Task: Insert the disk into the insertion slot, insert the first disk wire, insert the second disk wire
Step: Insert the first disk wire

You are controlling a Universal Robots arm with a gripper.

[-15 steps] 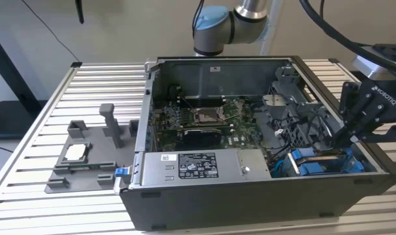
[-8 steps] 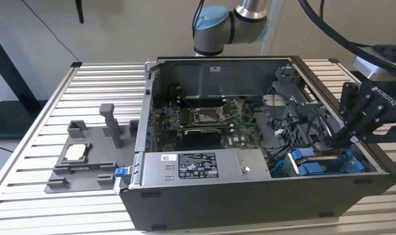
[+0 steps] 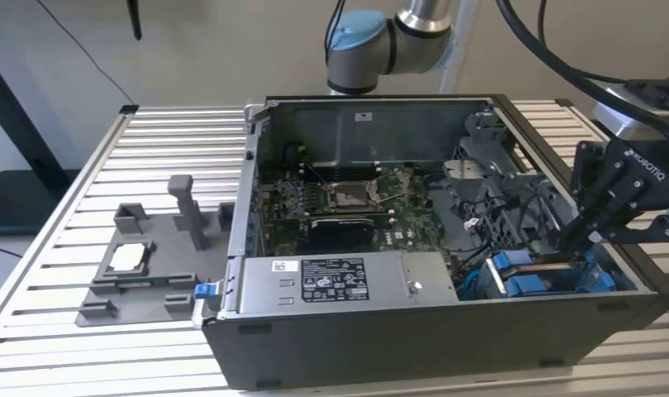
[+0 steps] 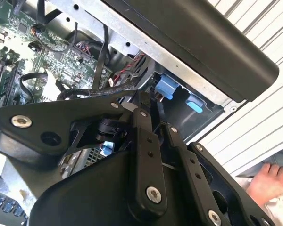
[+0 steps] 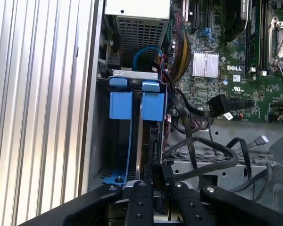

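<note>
One fixture tray sits at the exterior view's left, beside the open computer case. Insertion slot is in the case's right corner. Gripper is at it, pinched nearly closed on a thin dark piece.

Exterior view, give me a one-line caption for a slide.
The gripper is at the blue-railed insertion slot in a corner of the open computer case; a grey fixture tray sits beside it.

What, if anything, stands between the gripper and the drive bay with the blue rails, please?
Nothing visible does. In the first wrist view the gripper sits right at the drive bay; the black cables loop beside it, toward the circuit board, not across.
</note>
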